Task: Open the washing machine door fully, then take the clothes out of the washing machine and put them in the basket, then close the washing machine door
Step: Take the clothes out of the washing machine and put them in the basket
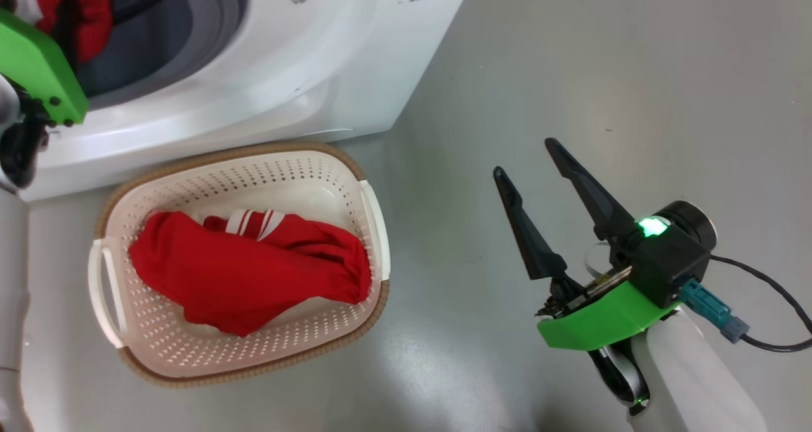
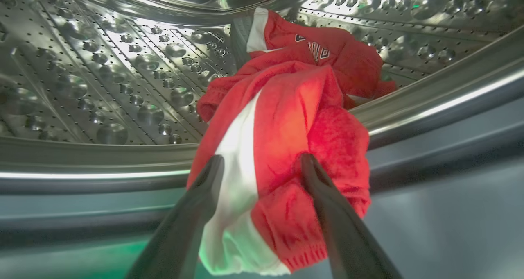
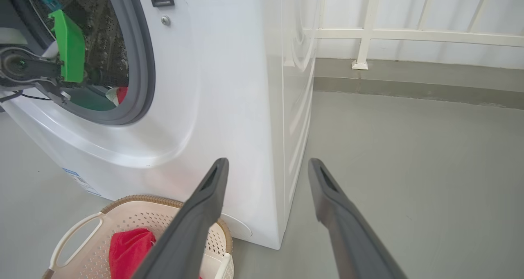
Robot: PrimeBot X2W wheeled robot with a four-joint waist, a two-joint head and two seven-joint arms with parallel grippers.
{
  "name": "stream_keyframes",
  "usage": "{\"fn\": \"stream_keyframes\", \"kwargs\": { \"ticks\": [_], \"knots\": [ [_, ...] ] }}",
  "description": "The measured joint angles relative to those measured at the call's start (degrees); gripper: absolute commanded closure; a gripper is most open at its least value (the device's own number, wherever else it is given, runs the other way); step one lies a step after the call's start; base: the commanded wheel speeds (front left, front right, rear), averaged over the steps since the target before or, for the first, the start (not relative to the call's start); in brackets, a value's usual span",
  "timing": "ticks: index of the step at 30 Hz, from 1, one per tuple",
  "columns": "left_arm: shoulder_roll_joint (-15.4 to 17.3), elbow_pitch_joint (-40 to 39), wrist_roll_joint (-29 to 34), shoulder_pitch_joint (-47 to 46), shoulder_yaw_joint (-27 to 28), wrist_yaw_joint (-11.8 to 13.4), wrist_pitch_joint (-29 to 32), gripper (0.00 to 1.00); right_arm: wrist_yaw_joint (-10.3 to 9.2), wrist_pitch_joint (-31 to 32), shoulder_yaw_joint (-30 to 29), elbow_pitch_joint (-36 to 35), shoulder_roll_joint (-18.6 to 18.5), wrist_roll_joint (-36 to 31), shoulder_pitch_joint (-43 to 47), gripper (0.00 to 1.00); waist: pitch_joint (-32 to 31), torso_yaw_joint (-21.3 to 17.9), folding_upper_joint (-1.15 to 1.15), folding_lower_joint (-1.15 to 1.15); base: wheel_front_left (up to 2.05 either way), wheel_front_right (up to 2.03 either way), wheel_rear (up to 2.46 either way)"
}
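Observation:
The white washing machine [image 1: 285, 70] stands at the upper left with its mouth uncovered; the door is out of view. In front of it sits the cream basket [image 1: 285, 172], holding one red garment with white stripes [image 1: 254, 273]. More red clothes [image 2: 294, 107] lie in the steel drum [image 2: 102, 66] and hang over its lip. My left gripper [image 2: 262, 158] reaches into the drum, open, one finger on each side of that fabric. Over the floor to the right of the basket, my right gripper [image 1: 525, 157] is open and holds nothing.
Grey floor [image 1: 571, 70] stretches to the right of the machine. A white railing [image 3: 409, 33] runs along the far wall. A black cable [image 1: 774, 292] trails from my right wrist. The grey rubber ring [image 3: 143, 66] frames the drum mouth around my left wrist [image 3: 69, 45].

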Motion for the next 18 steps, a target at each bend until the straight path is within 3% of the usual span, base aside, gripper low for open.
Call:
{"fn": "stream_keyframes", "kwargs": {
  "ticks": [8, 9, 10, 12, 13, 18],
  "knots": [
    [1.34, 0.44, 1.82, -0.57, -1.31, 2.47, 3.12, 0.0, 0.0, 0.0, 0.29, 0.21, 0.1, 0.98, -0.37, 0.0, 0.67, -1.25, 0.0, 0.0, 0.0, 0.0, 0.0],
    [1.43, 0.43, 1.94, -0.57, -1.34, 2.61, 3.24, 0.17, 0.0, 0.0, 0.21, 0.22, 0.12, 0.98, -0.38, 0.0, 0.69, -1.34, 0.0, 0.0, 0.0, 0.0, 0.0],
    [1.51, 0.29, 2.04, -0.57, -1.37, 3.2, 2.97, 0.47, 0.0, 0.0, 0.13, 0.22, 0.12, 0.98, -0.38, 0.0, 0.7, -1.41, 0.0, 0.0, 0.0, 0.0, 0.0],
    [1.64, -0.01, 2.04, -0.57, -1.38, 3.58, 2.55, 0.87, 0.0, 0.0, -0.02, 0.25, 0.14, 0.98, -0.39, 0.0, 0.71, -1.49, 0.0, 0.0, 0.0, 0.0, 0.0],
    [1.64, -0.04, 1.99, -0.57, -1.34, 3.57, 2.43, 1.0, 0.0, 0.0, -0.15, 0.25, 0.16, 0.98, -0.4, 0.0, 0.7, -1.48, 0.0, 0.0, 0.0, 0.0, 0.0],
    [1.57, -0.71, 1.31, -0.42, -1.11, 3.57, 2.3, 1.0, 0.0, 0.0, -1.27, 0.31, 0.26, 0.98, -0.4, 0.0, 0.58, -1.18, 0.0, 0.0, 0.0, 0.0, 0.0]
  ]
}}
